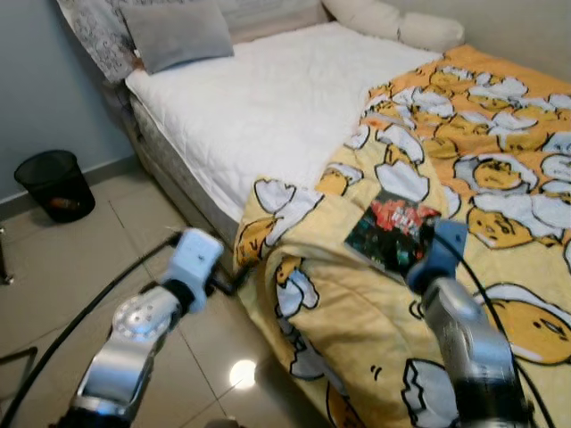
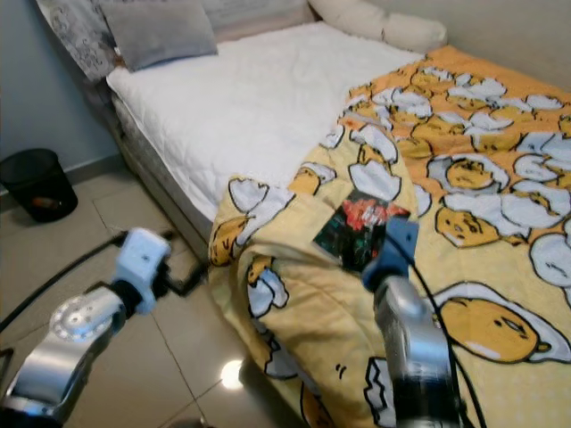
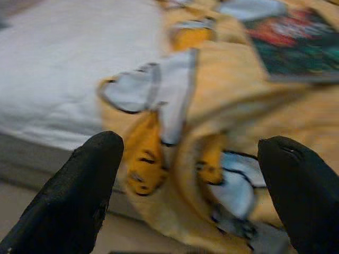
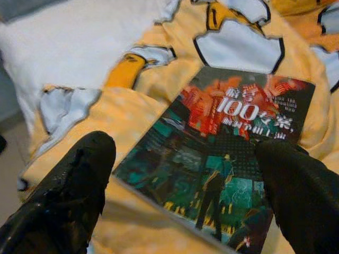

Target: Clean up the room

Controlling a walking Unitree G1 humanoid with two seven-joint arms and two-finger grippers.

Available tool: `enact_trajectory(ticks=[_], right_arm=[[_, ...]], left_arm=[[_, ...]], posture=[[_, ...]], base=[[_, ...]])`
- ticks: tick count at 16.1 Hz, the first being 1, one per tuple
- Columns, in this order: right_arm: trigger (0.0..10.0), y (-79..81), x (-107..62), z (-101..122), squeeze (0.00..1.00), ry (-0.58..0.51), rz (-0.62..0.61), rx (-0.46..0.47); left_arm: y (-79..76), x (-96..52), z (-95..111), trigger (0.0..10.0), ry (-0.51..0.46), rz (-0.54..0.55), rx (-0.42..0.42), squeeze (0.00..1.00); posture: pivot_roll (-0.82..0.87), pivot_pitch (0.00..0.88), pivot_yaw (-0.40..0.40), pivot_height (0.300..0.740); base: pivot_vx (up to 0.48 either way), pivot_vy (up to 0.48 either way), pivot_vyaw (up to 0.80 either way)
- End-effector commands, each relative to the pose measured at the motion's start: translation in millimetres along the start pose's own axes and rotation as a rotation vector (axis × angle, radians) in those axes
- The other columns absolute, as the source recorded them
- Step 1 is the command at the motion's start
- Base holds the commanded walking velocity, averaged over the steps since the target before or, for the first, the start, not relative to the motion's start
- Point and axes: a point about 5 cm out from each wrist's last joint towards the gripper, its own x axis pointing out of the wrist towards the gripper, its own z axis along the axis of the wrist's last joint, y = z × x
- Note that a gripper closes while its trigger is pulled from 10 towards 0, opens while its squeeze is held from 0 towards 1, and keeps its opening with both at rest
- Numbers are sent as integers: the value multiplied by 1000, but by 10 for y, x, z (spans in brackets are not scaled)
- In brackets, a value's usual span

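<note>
Your right claw point(image 4: 185, 196) hangs fingers apart just over the thin glossy paperback book with a red-and-teal cover point(image 4: 222, 153), which lies flat on the rumpled yellow egg-print quilt point(image 1: 357, 312). Judge it light, bendy and slick; pinch its near edge, since soft folds yield beneath. Your left claw point(image 3: 190, 190), also apart, faces the quilt's hanging corner. Beyond: white mattress point(image 1: 259, 107), grey pillow point(image 1: 178, 31), black mesh bin point(image 1: 55, 183).
</note>
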Motion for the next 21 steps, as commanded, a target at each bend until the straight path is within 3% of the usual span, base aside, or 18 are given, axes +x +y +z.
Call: enact_trajectory(ticks=[1, 2, 5, 8, 14, 18, 21], right_arm=[[10000, -83, 55, -91, 0, 53, -35, 18], [10000, -110, 153, -125, 0, 96, -16, 112], [10000, -220, 287, -141, 0, 138, -46, 260], [10000, -320, 332, -114, 0, 135, -78, 320], [10000, -372, 285, -358, 0, 250, -30, 504], [10000, -394, 199, -595, 0, 333, -70, 498], [10000, -306, 232, -539, 0, 255, 2, 721]], left_arm=[[-45, 3, 36, 10000, -7, -105, 21, 984], [-111, -18, 6, 10000, 11, -247, 18, 980], [-113, -25, -179, 10000, 54, -384, 22, 976], [-95, -21, -275, 10000, 75, -426, 18, 973], [-84, -55, -262, 10000, 64, -468, 39, 980], [-74, -83, -265, 10000, 71, -469, 53, 980], [-68, -103, -265, 10000, 74, -473, 54, 980]], posture=[[119, 0, 37, 740], [131, 0, 39, 740], [148, 0, 47, 740], [148, 0, 57, 740], [150, 0, 65, 740], [165, 0, 70, 740], [178, 0, 74, 740]], base=[[0, 0, 0], [0, 0, 0], [0, 0, 0], [0, 0, 0], [0, 0, 0], [0, 0, 0], [0, 0, 0]])
